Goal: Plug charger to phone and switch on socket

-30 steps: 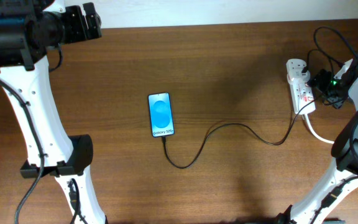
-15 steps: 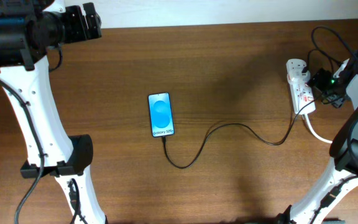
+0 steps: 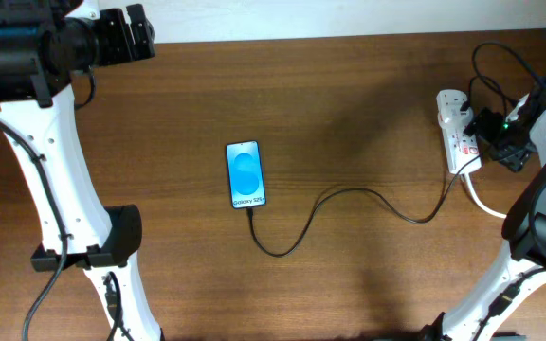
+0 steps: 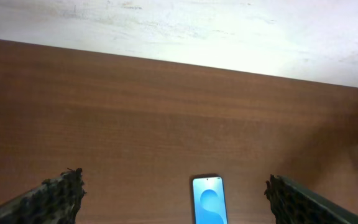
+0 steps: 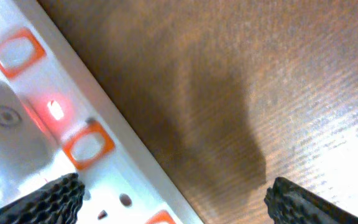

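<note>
The phone [image 3: 245,175] lies flat at the table's middle, its blue screen lit. It also shows in the left wrist view [image 4: 209,200]. The charger [image 3: 349,194], a thin black cable, runs from the phone's near edge in a curve to the socket [image 3: 458,133], a white power strip at the far right. My right gripper [image 3: 488,131] is open just over the strip. In the right wrist view at the left lies the strip [image 5: 36,118], whose red switches show beside a small glowing red light [image 5: 55,110]. My left gripper [image 3: 131,33] is open and empty, high at the far left.
A thick white cord [image 3: 486,204] leaves the strip toward the right arm's base. Black robot cables [image 3: 496,71] loop behind the strip. The white wall [image 4: 179,25] borders the table's far edge. The left arm's base [image 3: 102,242] stands at the near left.
My right gripper has shifted slightly over the power strip. The left arm, phone and cable have not moved.
</note>
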### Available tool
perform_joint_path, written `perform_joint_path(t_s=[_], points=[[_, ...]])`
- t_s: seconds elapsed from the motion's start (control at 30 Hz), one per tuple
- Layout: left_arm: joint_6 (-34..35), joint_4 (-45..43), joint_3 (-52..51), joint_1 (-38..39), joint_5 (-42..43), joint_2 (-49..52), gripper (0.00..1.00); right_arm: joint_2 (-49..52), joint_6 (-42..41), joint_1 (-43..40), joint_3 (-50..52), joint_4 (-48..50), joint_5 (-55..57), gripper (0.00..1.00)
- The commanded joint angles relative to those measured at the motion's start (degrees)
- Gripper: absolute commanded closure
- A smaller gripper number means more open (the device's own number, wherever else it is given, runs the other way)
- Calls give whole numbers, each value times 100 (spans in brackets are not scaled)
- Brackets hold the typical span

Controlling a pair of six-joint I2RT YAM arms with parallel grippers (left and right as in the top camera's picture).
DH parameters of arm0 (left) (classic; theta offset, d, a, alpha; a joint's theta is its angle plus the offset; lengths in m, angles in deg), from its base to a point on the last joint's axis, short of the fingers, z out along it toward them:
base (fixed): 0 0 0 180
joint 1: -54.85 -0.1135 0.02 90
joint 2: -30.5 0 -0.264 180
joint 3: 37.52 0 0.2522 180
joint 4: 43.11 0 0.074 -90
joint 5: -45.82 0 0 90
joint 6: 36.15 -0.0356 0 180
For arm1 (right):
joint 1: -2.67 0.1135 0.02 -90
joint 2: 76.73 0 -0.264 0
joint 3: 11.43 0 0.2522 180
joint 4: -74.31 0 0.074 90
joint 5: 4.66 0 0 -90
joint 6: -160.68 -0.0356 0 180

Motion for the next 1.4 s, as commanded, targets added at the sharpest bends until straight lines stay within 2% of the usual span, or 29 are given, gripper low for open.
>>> perform_joint_path(t_s=[0.0, 0.2, 0.4, 0.53, 0.67, 1.0, 1.37], points=[[-7, 4, 44, 2, 17, -28, 1, 103, -201, -507, -686, -496, 7, 1], [-7, 4, 44, 2, 17, -28, 1, -452, -343, -1182, -1912, -1694, -37, 1], [-7, 4, 44, 2, 17, -28, 1, -1847, -15, -1056, -2286, -2299, -909, 1], [-7, 4, 44, 2, 17, -28, 1, -2988, 118, -577, -2284, -2557, -960, 0], [-7, 4, 44, 2, 17, -28, 1, -3536, 138, 42, -2284, -2865, -955, 1], [-7, 4, 44, 0, 17, -28, 1, -3602, 629, 1735, -2286, -3587, -933, 1], [-7, 2, 44, 2, 17, -28, 1, -3838, 662, 2603, -2286, -3947, -872, 1]])
